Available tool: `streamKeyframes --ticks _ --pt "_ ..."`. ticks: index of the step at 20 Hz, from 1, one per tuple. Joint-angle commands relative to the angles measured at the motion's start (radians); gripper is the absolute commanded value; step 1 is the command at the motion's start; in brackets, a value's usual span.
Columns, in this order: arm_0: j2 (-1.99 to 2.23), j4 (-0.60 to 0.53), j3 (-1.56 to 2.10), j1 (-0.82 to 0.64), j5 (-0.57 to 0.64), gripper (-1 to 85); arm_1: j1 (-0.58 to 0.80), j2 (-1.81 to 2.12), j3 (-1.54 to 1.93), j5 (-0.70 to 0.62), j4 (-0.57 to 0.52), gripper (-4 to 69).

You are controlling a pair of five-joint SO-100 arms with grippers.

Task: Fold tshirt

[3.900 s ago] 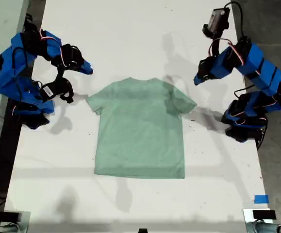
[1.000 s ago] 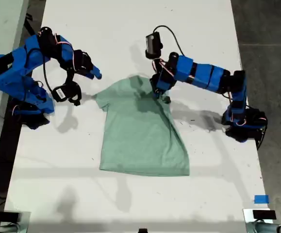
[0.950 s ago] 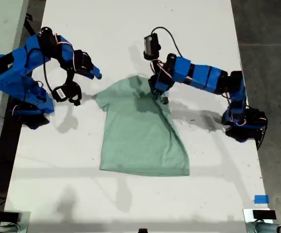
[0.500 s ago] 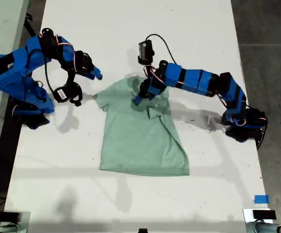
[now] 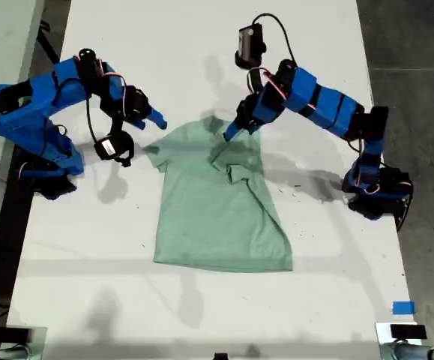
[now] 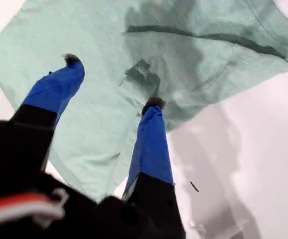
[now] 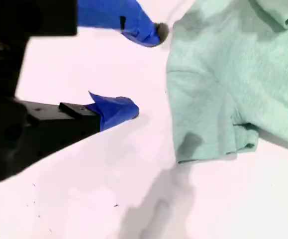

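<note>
White and matte, our surface (image 5: 202, 315) carries the tshirt (image 5: 217, 217) near its middle, between both blue arms. One sleeve is folded in over the chest, leaving a rumpled ridge on the exterior view's right; the other sleeve lies flat, pointing toward the exterior view's left.

My first gripper (image 6: 111, 82) hovers above that folded part with jaws apart and nothing between them. My second gripper (image 7: 146, 69) hangs just beside the flat sleeve, jaws also apart and empty.

We judge the cloth thin, soft and floppy. A jaw tip could snag the loose fold and drag it open, or pinching two layers at once could bunch the hem and skew the whole shirt on the smooth surface.
</note>
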Motion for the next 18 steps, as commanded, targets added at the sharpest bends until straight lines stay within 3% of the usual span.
streamKeyframes --ticks 1,7,14,18 --pt "-0.023 0.018 0.008 -0.025 0.005 34.4 0.009 0.158 0.075 -0.023 0.006 26.1" --pt "-0.009 0.018 0.084 -0.018 0.037 38.5 0.005 0.244 0.222 -0.021 -0.003 24.5" --pt "-0.029 -0.253 0.339 -0.067 0.084 35.9 -0.003 0.324 0.328 -0.014 -0.025 23.9" --pt "-0.245 -0.333 0.302 -0.084 0.095 35.4 -0.015 0.370 0.365 -0.003 -0.029 23.8"
